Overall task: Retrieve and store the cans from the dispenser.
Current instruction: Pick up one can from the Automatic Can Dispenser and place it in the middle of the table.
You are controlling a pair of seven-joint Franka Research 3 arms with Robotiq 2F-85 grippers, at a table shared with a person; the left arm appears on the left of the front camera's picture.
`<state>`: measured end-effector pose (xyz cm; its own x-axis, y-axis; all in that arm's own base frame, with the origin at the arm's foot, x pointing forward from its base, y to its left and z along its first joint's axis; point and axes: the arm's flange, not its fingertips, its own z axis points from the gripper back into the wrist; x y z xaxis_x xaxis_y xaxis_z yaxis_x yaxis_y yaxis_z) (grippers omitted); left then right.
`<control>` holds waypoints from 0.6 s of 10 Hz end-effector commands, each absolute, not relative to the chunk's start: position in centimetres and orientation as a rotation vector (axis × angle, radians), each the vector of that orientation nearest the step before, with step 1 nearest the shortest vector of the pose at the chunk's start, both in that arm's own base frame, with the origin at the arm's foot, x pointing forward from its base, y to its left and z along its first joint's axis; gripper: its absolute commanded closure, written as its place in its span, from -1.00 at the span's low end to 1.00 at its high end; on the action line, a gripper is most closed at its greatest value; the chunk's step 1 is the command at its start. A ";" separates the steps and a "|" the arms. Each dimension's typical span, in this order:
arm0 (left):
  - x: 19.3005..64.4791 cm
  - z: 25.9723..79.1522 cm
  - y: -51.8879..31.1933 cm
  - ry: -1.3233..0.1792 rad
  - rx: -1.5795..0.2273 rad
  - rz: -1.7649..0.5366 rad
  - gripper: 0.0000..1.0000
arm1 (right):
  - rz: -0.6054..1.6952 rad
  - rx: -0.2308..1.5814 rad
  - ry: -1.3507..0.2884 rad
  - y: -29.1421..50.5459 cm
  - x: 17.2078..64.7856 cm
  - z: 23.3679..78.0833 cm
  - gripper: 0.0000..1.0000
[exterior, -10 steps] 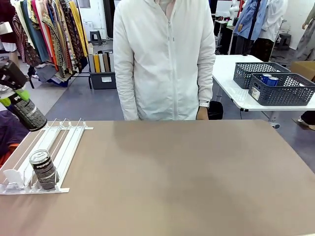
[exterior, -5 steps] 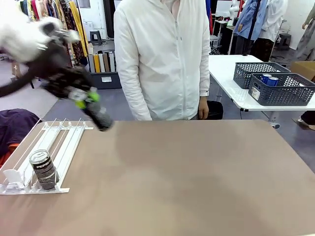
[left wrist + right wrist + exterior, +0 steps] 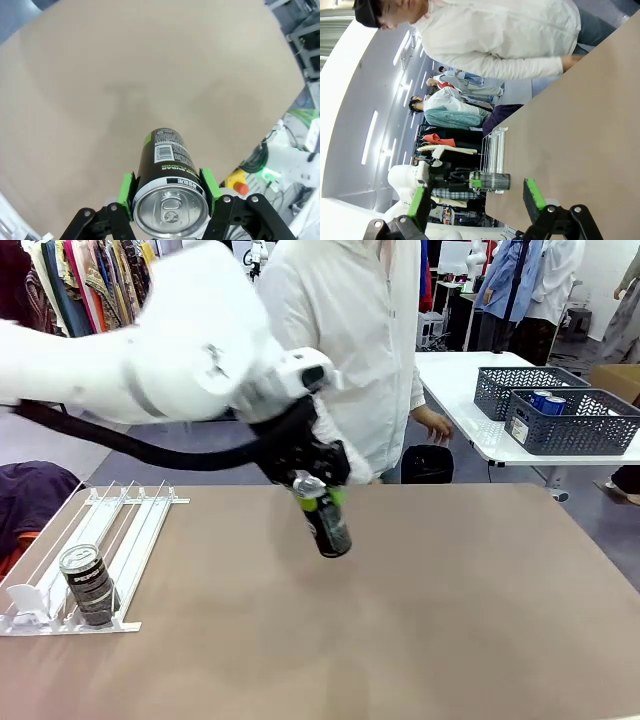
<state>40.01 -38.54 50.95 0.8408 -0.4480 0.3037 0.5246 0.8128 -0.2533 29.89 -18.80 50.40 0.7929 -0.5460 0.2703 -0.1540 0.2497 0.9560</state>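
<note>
My left gripper (image 3: 312, 490) is shut on a dark can (image 3: 328, 522) with a green mark and holds it tilted above the middle of the brown table. In the left wrist view the can's silver top (image 3: 170, 209) sits between the green pads of the left gripper (image 3: 169, 192). Another dark can (image 3: 89, 584) stands at the low end of the white dispenser (image 3: 115, 525) at the table's left edge. My right gripper (image 3: 476, 199) is open with nothing between its fingers; far beyond it are that can (image 3: 492, 181) and the dispenser (image 3: 495, 145).
A person in a white jacket (image 3: 350, 350) stands at the far side, one hand (image 3: 432, 423) hanging by the table's back edge. Dark grey baskets (image 3: 570, 420) holding blue cans sit on a white side table at the right. The brown tabletop (image 3: 450, 620) is bare to the right.
My left arm has swung from the far left, above the dispenser, to the table's middle, carrying the dark can. The person has shifted to the right.
</note>
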 end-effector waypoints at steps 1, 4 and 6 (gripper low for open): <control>40.7 49.5 -41.6 -0.261 -0.233 -0.529 1.00 | -0.282 1.330 -0.670 -18.8 30.2 50.7 -1.00; 40.8 45.1 -45.0 -0.299 -0.088 -0.526 1.00 | -0.282 1.330 -0.670 -18.8 30.2 50.7 -1.00; 42.0 43.1 -45.5 -0.256 -0.077 -0.503 1.00 | -0.282 1.330 -0.670 -18.8 30.2 50.7 -1.00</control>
<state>40.96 -44.18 42.29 0.8253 -0.4980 0.2661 0.5201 0.8540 -0.0149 29.88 -18.80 50.41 0.7929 -0.5461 0.2705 -0.1540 0.2499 0.9559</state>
